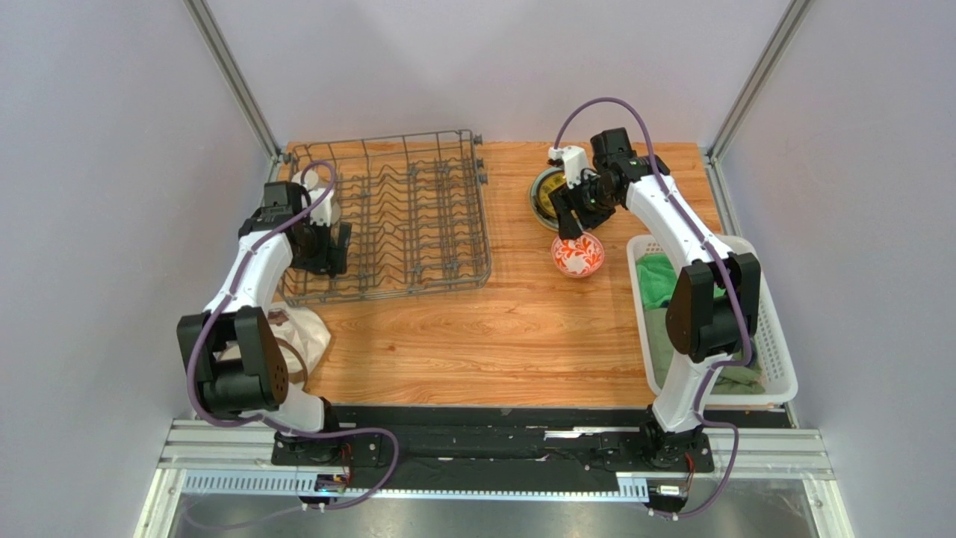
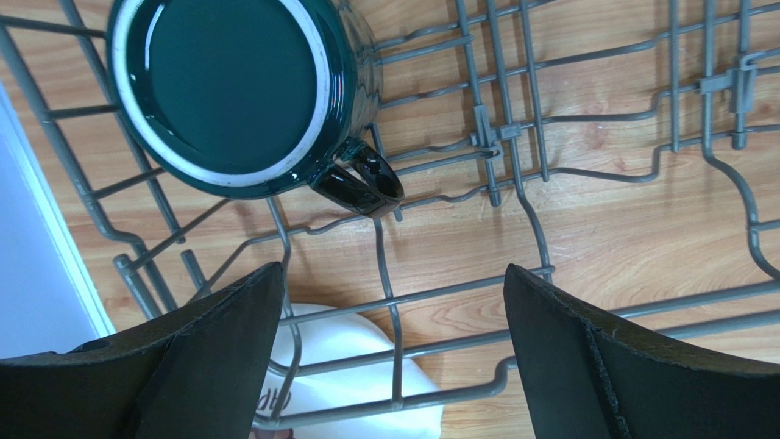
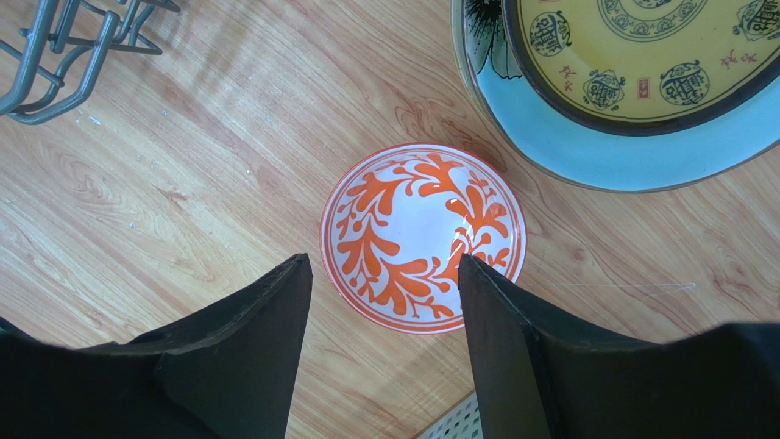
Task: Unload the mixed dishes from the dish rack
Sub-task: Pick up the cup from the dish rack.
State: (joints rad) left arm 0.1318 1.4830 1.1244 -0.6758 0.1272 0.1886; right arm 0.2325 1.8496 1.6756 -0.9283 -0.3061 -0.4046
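Hovering over the left end of the dish rack (image 1: 393, 213), the left gripper (image 2: 394, 274) has its fingers spread wide with nothing between them. Inside the rack a dark green mug (image 2: 229, 87) stands on end, its round face toward the wrist camera and its handle pointing down and right in that view; mouth up or down, I cannot tell. A pale cloth bag shows behind the wires below. The right gripper (image 3: 383, 261), fingers apart and empty, hangs above a red-and-white bowl (image 3: 423, 238) on the table (image 1: 471, 336), just beside a yellow plate (image 3: 641, 55) stacked on a pale green plate (image 3: 586, 155).
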